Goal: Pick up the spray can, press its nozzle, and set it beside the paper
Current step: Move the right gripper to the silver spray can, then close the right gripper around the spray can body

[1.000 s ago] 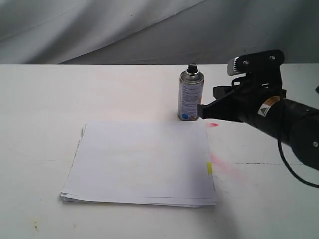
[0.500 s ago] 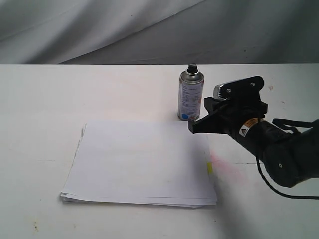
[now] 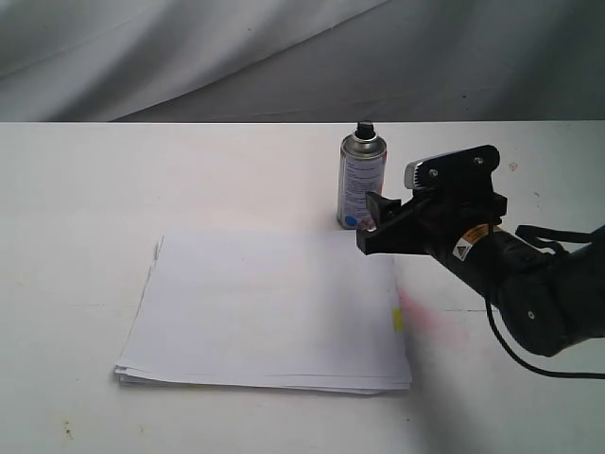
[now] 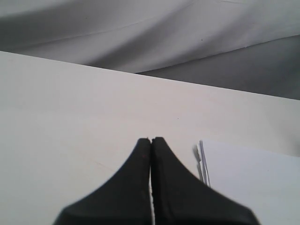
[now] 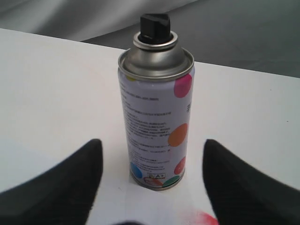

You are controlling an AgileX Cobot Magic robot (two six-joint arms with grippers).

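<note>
The spray can (image 3: pixel 362 182) stands upright on the white table just behind the paper's far right corner; its black nozzle (image 3: pixel 365 128) tops the silver dome. In the right wrist view the spray can (image 5: pixel 156 122) with nozzle (image 5: pixel 154 26) stands ahead of my open right gripper (image 5: pixel 152 152), a little beyond its fingertips, untouched. In the exterior view the right gripper (image 3: pixel 375 222) is low, just in front and right of the can. The paper (image 3: pixel 269 307) lies flat, yellow tab (image 3: pixel 397 320) at its right edge. My left gripper (image 4: pixel 151 139) is shut, empty, well away from the paper.
Pink-red spray stains (image 3: pixel 425 317) mark the table right of the paper, and one stain (image 5: pixel 206 218) lies close to the can's base. A grey cloth backdrop (image 3: pixel 284 57) hangs behind the table's far edge.
The right arm came down and left toward the can a second ago. Over the last half second its fingers have spread apart; the can has not moved.
</note>
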